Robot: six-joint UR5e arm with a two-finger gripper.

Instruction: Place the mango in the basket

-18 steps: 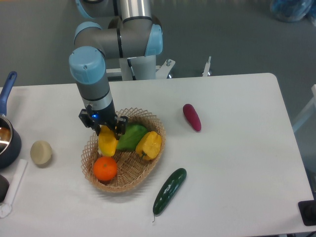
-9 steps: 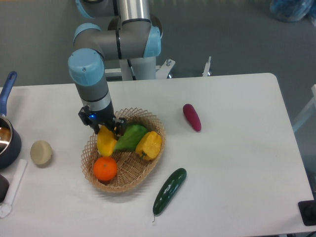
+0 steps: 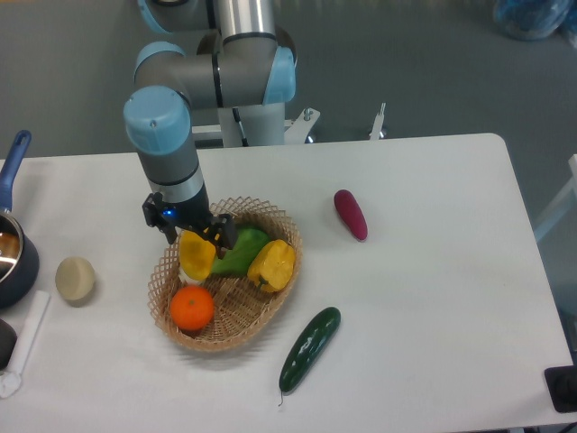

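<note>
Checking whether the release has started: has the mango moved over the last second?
No. The mango has not visibly moved and is in the basket, released from the gripper.

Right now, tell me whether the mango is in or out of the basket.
In the basket, released: the mango is free of the gripper fingers, behind the orange. Whether it touches the basket, cannot tell.

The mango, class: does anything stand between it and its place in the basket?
Nothing visible does. The gripper has released the mango in the basket, behind the orange and beside the green vegetable.
</note>
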